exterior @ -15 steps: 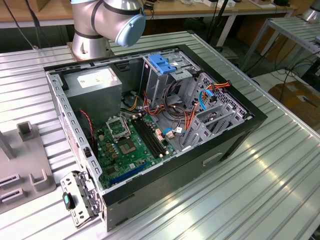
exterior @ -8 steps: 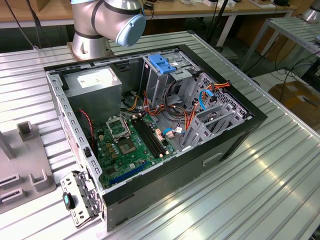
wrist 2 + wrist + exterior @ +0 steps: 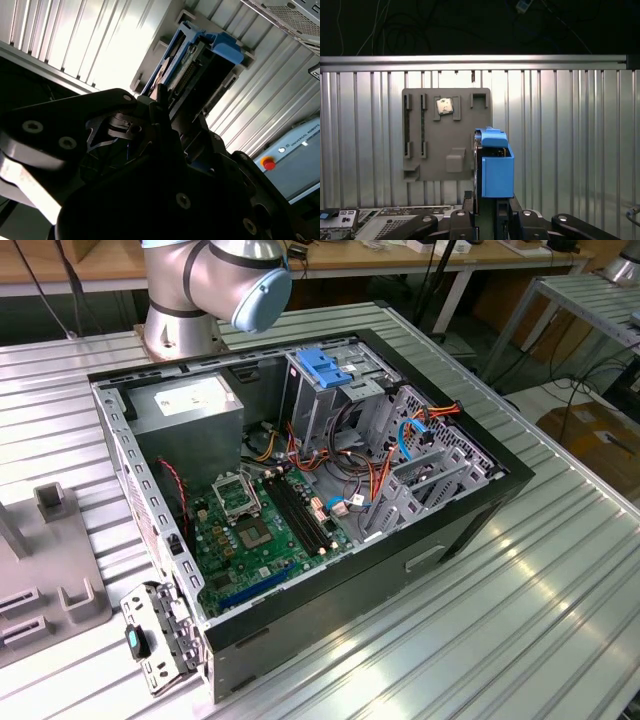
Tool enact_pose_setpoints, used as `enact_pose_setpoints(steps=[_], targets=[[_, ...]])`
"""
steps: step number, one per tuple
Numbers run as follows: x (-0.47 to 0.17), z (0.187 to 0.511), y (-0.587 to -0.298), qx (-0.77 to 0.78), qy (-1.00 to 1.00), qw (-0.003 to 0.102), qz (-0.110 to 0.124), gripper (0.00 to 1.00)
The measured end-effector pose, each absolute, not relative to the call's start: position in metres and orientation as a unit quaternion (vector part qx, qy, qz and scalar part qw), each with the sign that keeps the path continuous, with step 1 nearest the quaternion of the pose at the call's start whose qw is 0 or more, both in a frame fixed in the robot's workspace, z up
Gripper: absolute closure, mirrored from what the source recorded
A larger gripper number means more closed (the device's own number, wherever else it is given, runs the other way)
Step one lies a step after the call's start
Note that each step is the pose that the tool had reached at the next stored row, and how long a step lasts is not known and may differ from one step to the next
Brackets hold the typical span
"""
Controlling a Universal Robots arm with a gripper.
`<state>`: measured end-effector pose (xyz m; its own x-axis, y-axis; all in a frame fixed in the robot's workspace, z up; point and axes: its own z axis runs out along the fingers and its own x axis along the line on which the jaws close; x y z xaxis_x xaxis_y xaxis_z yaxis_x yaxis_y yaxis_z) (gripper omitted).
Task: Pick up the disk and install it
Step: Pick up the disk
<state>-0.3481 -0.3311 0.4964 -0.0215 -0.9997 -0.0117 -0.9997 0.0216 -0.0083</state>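
Note:
The disk [image 3: 496,170] is seen edge-on in the first wrist view, with its blue plastic frame toward the camera, standing up out of my gripper [image 3: 490,212]. My gripper is shut on the disk. In the second wrist view the disk [image 3: 200,60] reaches out past the dark fingers [image 3: 160,100], its blue frame end and connector edge showing. It hangs above the ribbed metal table, over the edge of a grey fixture plate [image 3: 445,135].
The open computer case [image 3: 480,500] lies on the table, with a motherboard [image 3: 260,530], a grey power supply [image 3: 190,405], metal drive cages [image 3: 420,475] and a blue latch [image 3: 325,365]. The grey fixture [image 3: 50,570] sits at the exterior view's left. The arm's base [image 3: 200,290] stands behind the case.

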Motion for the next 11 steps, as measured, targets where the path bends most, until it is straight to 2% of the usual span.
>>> enact_pose_setpoints(steps=[11], targets=[[-0.3427,0.4964,-0.3311,-0.699,0.715,0.007,0.001,0.65]])
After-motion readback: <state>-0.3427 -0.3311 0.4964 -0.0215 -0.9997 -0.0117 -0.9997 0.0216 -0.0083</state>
